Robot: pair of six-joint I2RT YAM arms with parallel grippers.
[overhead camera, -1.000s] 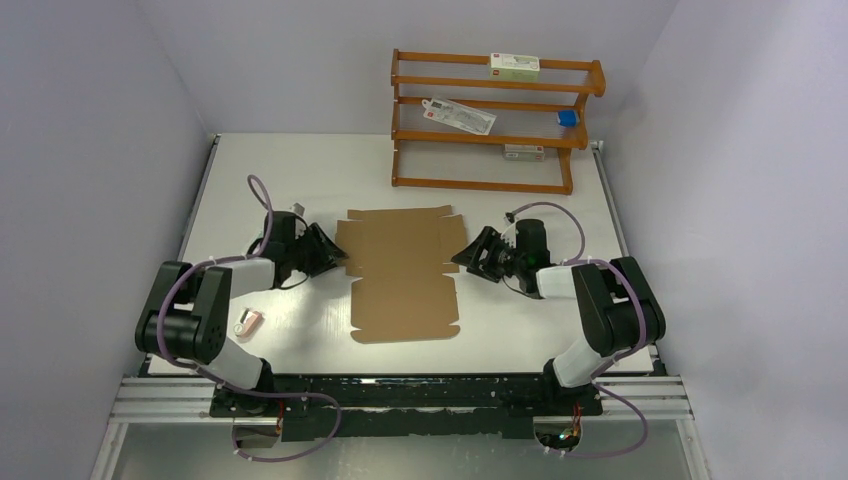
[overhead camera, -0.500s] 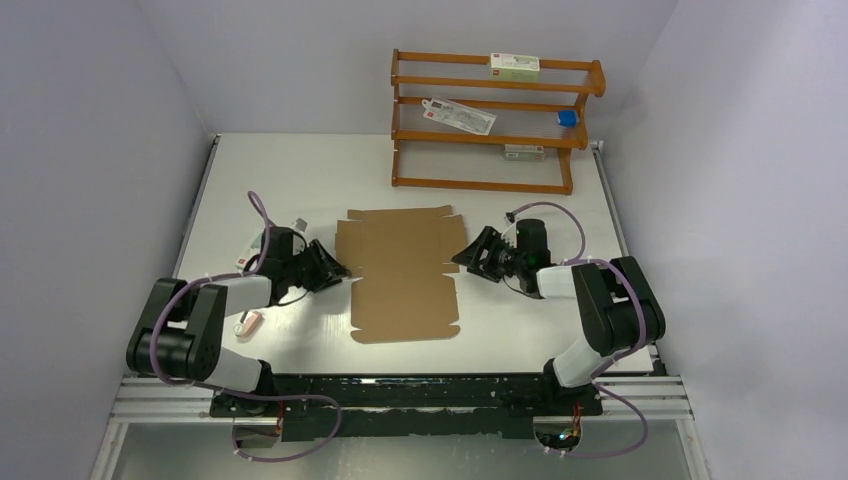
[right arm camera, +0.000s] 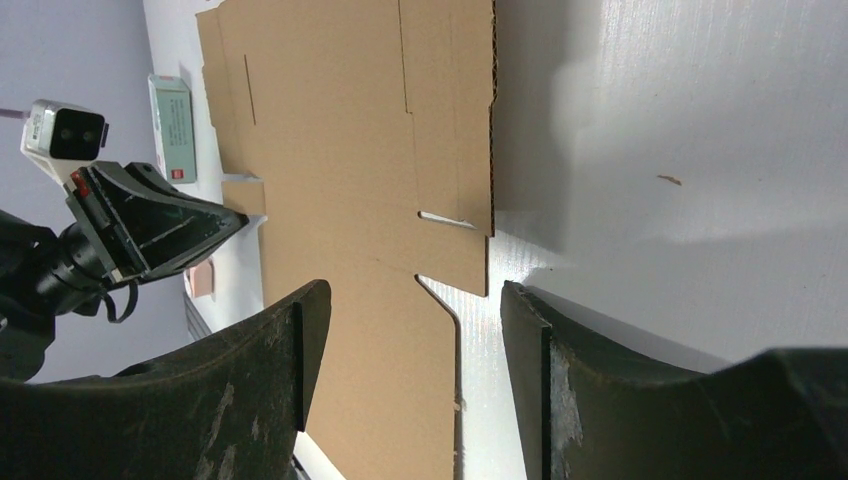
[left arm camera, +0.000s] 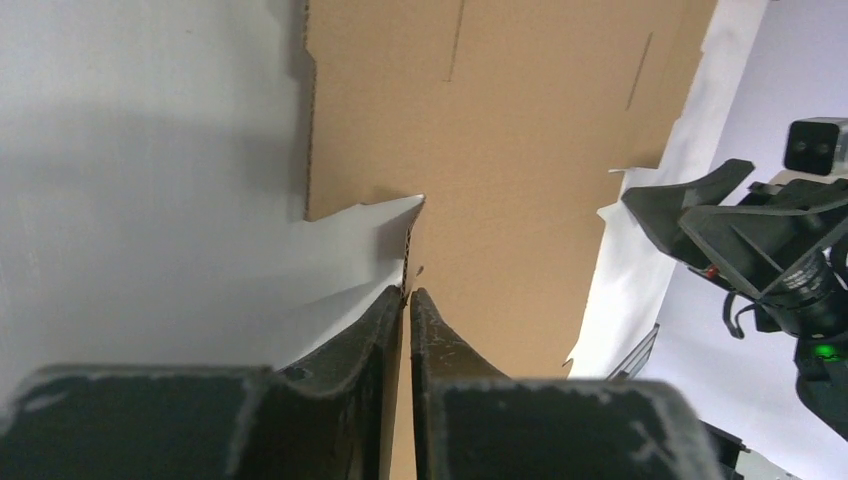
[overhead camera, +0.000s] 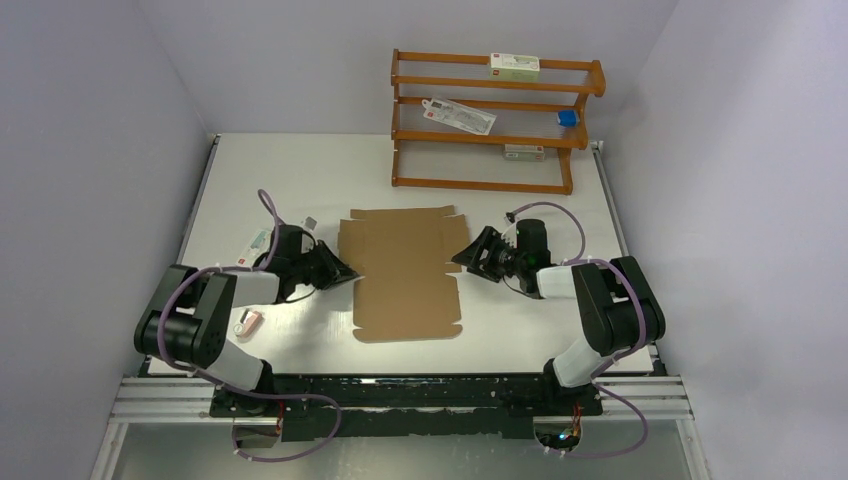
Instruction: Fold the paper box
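Note:
The paper box (overhead camera: 405, 270) is a flat brown die-cut cardboard sheet lying mid-table, with its flaps spread out. My left gripper (overhead camera: 350, 274) sits at the sheet's left edge, at the notch between the wide upper part and the narrower lower panel. In the left wrist view the left gripper (left arm camera: 407, 293) is shut on the thin cardboard edge (left arm camera: 410, 240). My right gripper (overhead camera: 459, 257) is at the sheet's right edge. In the right wrist view the right gripper (right arm camera: 412, 300) is open, its fingers low over the cardboard (right arm camera: 330, 130) and the table beside a right-edge notch, holding nothing.
A wooden rack (overhead camera: 495, 120) with white cartons and a small blue item stands at the back. A tiny pink item (overhead camera: 248, 322) lies near the left arm. A white carton (overhead camera: 257, 243) lies just behind the left wrist.
My left gripper slid toward the near side along the sheet's left edge and closed on it. The sheet shifted slightly right. The right arm has not moved.

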